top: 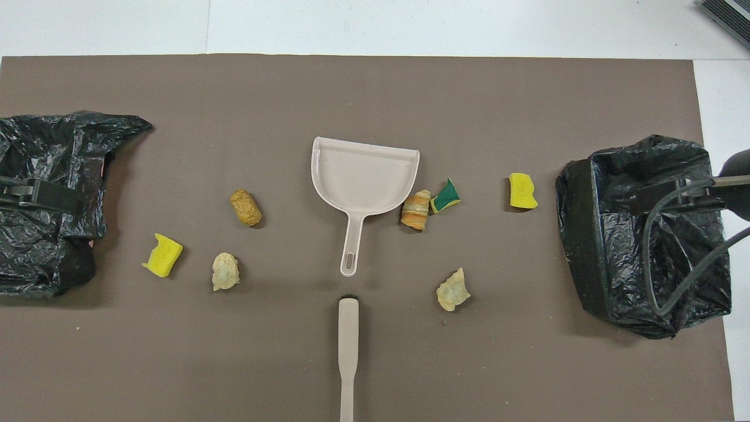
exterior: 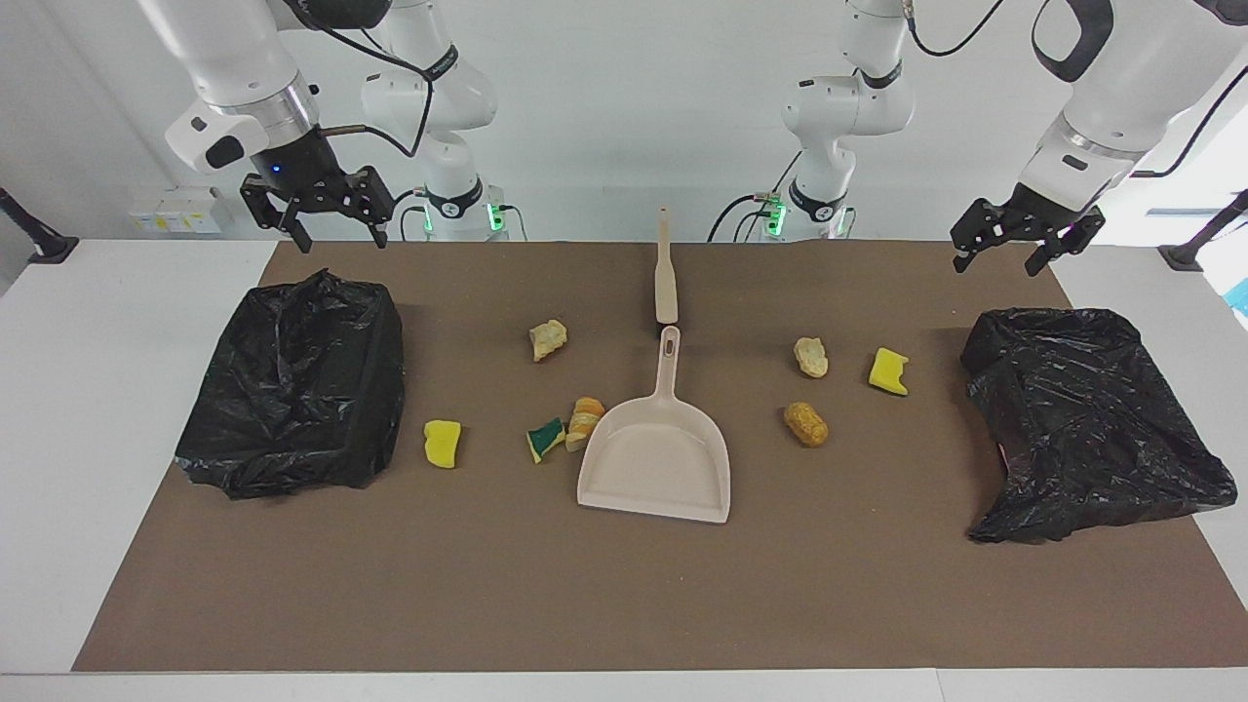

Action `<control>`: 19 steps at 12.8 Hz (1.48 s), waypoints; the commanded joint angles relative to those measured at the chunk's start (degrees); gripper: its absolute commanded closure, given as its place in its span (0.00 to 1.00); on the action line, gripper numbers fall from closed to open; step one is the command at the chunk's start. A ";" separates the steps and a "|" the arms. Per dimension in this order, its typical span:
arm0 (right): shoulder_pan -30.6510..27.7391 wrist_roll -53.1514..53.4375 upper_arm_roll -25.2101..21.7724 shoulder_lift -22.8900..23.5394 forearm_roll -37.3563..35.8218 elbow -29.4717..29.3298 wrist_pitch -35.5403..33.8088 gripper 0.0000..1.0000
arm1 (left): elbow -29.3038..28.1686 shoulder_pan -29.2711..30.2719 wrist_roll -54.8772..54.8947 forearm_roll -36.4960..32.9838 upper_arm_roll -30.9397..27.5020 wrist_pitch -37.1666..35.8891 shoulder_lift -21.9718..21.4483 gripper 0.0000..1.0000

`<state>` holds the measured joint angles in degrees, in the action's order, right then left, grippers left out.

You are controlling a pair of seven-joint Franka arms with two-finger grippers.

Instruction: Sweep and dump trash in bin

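mostly crinkled black bags [exterior: 292, 390], spongy scraps [exterior: 443, 444]

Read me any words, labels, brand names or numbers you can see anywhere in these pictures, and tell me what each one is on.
No readable text.
Arm joint bands: lettering too small to read.
White boxes by the wall: markings too small to read.
Dustpan, brush, scraps and bags: no print visible.
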<state>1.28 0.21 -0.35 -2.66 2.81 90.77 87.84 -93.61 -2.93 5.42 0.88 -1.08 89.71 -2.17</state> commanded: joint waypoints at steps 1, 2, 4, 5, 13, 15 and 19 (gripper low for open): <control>0.04 2.15 -0.09 -1.47 0.09 1.86 0.31 0.00 | -5.51 -3.38 -0.76 0.00 -0.06 0.55 -3.36 0.00; 0.04 3.82 0.00 -1.47 0.44 1.86 0.40 0.00 | -6.92 -4.70 -3.11 0.00 0.02 0.73 -4.06 0.00; 0.57 6.11 0.35 -1.47 0.35 1.95 0.57 0.00 | -9.04 -7.34 -7.86 0.43 0.03 0.90 -5.29 0.00; 0.57 6.21 0.44 -1.47 0.35 1.95 0.75 0.00 | -10.44 -9.44 -10.58 1.05 0.03 1.16 -6.25 0.00; 6.71 13.23 0.70 3.18 0.09 1.69 8.30 0.00 | -23.34 -25.60 -21.48 2.81 0.03 8.44 -13.10 0.00; 9.26 16.65 0.62 6.07 0.18 0.90 11.72 0.00 | -27.31 -29.74 -23.00 2.81 0.03 10.39 -14.35 0.00; 14.97 23.15 0.70 12.75 -0.26 -0.50 16.48 0.00 | -35.04 -40.54 -32.45 2.81 0.03 18.80 -15.14 0.00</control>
<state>14.14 19.70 0.42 6.73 2.81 91.97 103.22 -122.58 -37.89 -21.66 3.49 -0.04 102.97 -14.88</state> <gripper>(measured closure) 0.000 0.000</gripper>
